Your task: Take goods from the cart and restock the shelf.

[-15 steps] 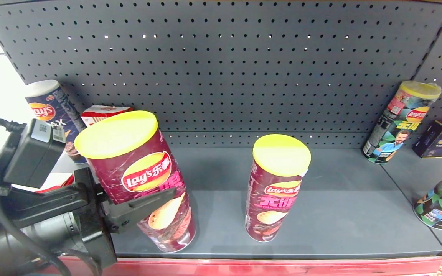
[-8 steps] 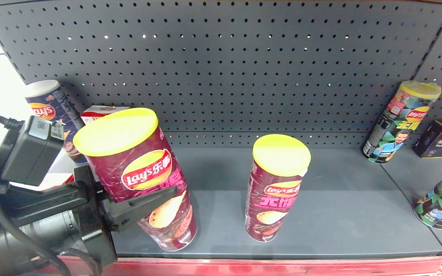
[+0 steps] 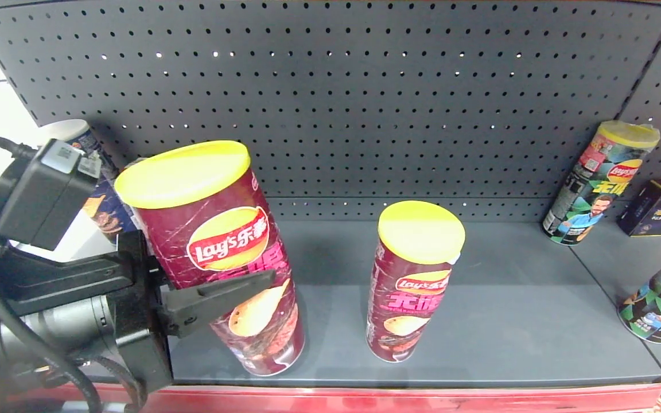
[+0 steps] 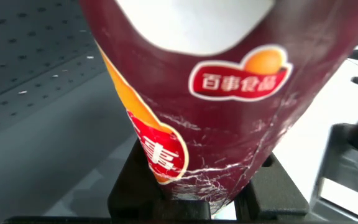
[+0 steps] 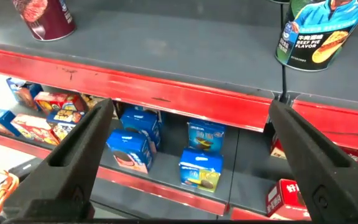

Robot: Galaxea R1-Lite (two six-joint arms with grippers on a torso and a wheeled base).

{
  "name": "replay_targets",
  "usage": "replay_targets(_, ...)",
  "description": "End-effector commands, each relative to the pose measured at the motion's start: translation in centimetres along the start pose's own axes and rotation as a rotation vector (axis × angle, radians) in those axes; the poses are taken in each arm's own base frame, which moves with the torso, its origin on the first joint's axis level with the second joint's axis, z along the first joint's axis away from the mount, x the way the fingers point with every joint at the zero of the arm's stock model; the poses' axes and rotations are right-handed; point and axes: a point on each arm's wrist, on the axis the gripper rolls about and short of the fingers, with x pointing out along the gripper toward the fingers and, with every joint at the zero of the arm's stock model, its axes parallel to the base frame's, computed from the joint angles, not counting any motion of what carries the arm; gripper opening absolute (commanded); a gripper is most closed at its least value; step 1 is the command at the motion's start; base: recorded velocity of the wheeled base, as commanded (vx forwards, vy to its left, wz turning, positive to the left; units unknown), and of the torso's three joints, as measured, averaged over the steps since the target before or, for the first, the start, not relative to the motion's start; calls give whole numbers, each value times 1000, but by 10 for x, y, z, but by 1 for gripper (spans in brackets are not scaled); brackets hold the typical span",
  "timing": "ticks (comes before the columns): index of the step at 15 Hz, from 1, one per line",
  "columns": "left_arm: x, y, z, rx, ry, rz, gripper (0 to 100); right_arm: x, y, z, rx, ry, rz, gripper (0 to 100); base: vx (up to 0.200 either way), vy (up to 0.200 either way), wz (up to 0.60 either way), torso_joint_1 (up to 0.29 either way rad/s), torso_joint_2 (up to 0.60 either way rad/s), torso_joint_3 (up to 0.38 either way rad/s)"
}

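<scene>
My left gripper (image 3: pixel 233 281) is shut on a maroon chips can with a yellow lid (image 3: pixel 216 252), gripping it around the middle. The can is held nearly upright at the left front of the grey shelf board (image 3: pixel 508 321); whether its base touches the board I cannot tell. In the left wrist view the same can (image 4: pixel 229 106) stands close between the jaws. A second maroon can (image 3: pixel 413 281) stands upright on the shelf to its right. My right gripper (image 5: pixel 191 155) is open and holds nothing, low in front of the red shelf edge (image 5: pixel 166 87).
A pegboard back wall (image 3: pixel 330 103) closes the shelf. A green can (image 3: pixel 600 183) and a dark box (image 3: pixel 660 209) stand at the back right, another green can (image 3: pixel 660 304) at the right front. A blue can (image 3: pixel 98 189) sits behind my left arm. Blue and red boxes (image 5: pixel 197 162) stand on the lower shelf.
My left gripper has carried the maroon can up and slightly to the right, toward the back wall, and the can now stands more upright. The other cans have not moved.
</scene>
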Motion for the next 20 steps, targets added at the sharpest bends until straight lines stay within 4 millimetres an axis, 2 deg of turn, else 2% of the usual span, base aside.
replay_targets(1, 3, 5, 19, -5, 8, -19, 0, 0, 0, 0, 0, 3, 0, 100, 0, 0, 0, 0, 0, 0)
replay_targets(5, 6, 22, 22, -8, 19, 46, 0, 0, 0, 0, 0, 3, 0, 100, 0, 0, 0, 0, 0, 0)
replay_targets(8, 20, 32, 29, 9, 9, 41, 0, 0, 0, 0, 0, 3, 0, 100, 0, 0, 0, 0, 0, 0)
replay_targets(9, 34, 40, 27, 20, 27, 44, 0, 0, 0, 0, 0, 3, 0, 100, 0, 0, 0, 0, 0, 0)
replay_targets(13, 64, 54, 18, 45, 78, 21, 0, 0, 0, 0, 0, 3, 0, 100, 0, 0, 0, 0, 0, 0)
replay_targets(14, 64, 54, 18, 47, 79, 19, 0, 0, 0, 0, 0, 3, 0, 100, 0, 0, 0, 0, 0, 0)
replay_targets(15, 78, 63, 18, 57, 101, 21, 0, 0, 0, 0, 0, 3, 0, 100, 0, 0, 0, 0, 0, 0)
replay_targets(16, 78, 63, 18, 57, 101, 21, 0, 0, 0, 0, 0, 3, 0, 100, 0, 0, 0, 0, 0, 0)
replay_targets(17, 99, 75, 23, 94, 90, 20, 0, 0, 0, 0, 0, 3, 0, 100, 0, 0, 0, 0, 0, 0)
replay_targets(20, 118, 79, 24, 102, 83, 1, 0, 0, 0, 0, 0, 3, 0, 100, 0, 0, 0, 0, 0, 0)
